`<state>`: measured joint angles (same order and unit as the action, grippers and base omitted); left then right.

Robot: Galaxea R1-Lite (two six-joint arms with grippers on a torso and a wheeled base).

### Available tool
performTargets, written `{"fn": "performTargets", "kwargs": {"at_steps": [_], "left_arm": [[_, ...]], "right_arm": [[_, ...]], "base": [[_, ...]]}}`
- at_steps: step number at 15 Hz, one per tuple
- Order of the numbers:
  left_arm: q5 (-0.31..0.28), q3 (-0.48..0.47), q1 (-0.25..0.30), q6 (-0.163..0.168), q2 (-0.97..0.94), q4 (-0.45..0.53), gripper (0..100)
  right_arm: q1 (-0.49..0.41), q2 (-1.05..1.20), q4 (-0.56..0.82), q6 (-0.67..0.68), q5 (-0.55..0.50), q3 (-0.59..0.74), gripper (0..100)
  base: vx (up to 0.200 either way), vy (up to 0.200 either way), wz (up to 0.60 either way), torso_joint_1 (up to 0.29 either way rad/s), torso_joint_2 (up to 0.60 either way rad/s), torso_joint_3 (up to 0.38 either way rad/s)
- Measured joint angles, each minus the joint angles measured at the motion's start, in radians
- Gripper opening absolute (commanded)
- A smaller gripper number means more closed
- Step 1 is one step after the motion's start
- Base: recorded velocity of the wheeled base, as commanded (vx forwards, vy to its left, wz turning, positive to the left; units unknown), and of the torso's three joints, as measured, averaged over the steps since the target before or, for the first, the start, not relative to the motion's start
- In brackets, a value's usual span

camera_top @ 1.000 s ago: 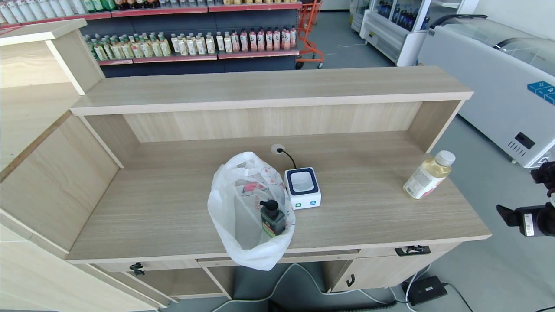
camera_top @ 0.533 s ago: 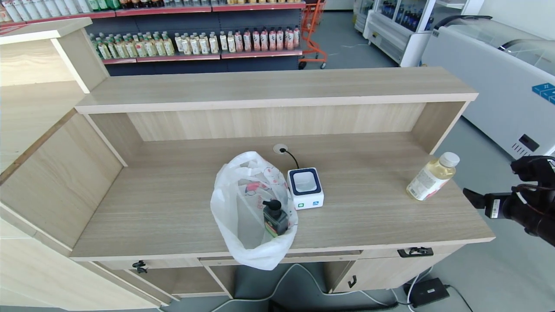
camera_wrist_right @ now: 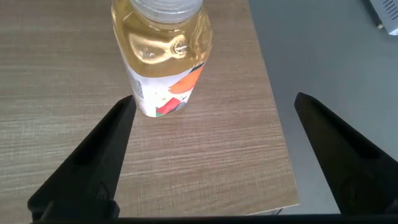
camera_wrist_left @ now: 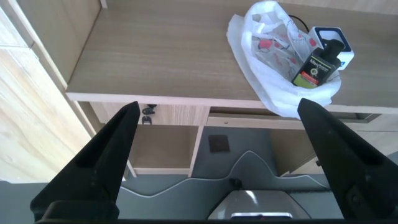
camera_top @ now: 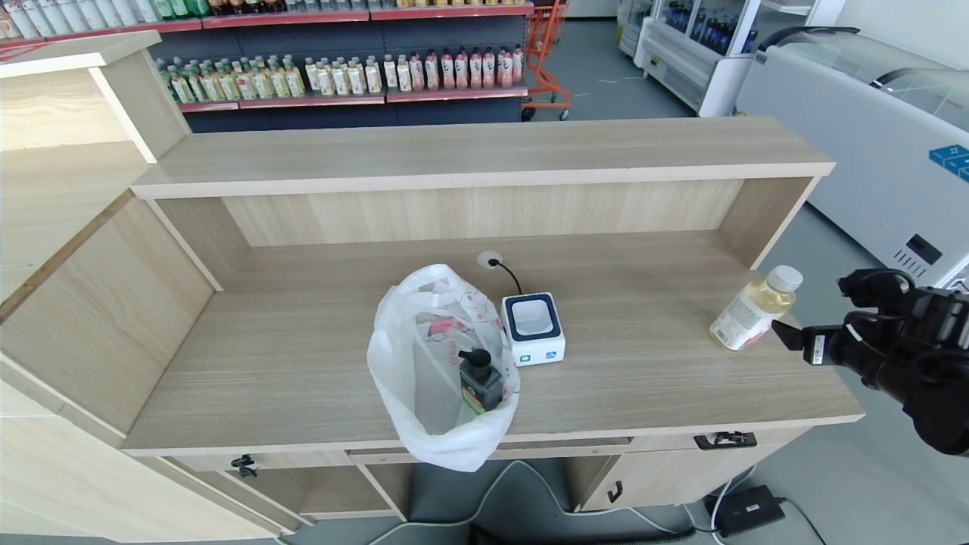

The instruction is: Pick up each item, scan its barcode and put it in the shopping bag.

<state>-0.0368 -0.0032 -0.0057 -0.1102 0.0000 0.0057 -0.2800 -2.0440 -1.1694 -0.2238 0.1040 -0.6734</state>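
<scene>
Bottle (camera_top: 753, 309) of pale yellow liquid, white cap and printed label, stands upright on the wooden counter (camera_top: 303, 341), well to the right of the white scanner (camera_top: 533, 328) and close to the counter's right edge. The right gripper (camera_top: 810, 306) hangs farther right of the scanner than the bottle does, just off that edge. Its fingers are spread wide and grasp nothing; in the right wrist view the bottle (camera_wrist_right: 163, 56) sits ahead of the fingertips, not between them. The white shopping bag (camera_top: 394, 363) stands open just left of the scanner, against its side, with a dark pump bottle (camera_top: 478, 382) upright inside. The left gripper (camera_wrist_left: 217, 106) is left of the scanner, out past the counter's front edge, fingers released and empty.
</scene>
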Motion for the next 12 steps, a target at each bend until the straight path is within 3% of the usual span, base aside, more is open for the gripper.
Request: {"fn": "performTargets", "kwargs": {"at_steps": [12], "left_arm": [[0.000,0.000,0.000,0.000,0.000,0.000,100]], "right_arm": [[0.049,-0.126,0.021,0.048,0.009,-0.141,100]], "base": [[0.000,0.000,0.00,0.000,0.00,0.000]]}}
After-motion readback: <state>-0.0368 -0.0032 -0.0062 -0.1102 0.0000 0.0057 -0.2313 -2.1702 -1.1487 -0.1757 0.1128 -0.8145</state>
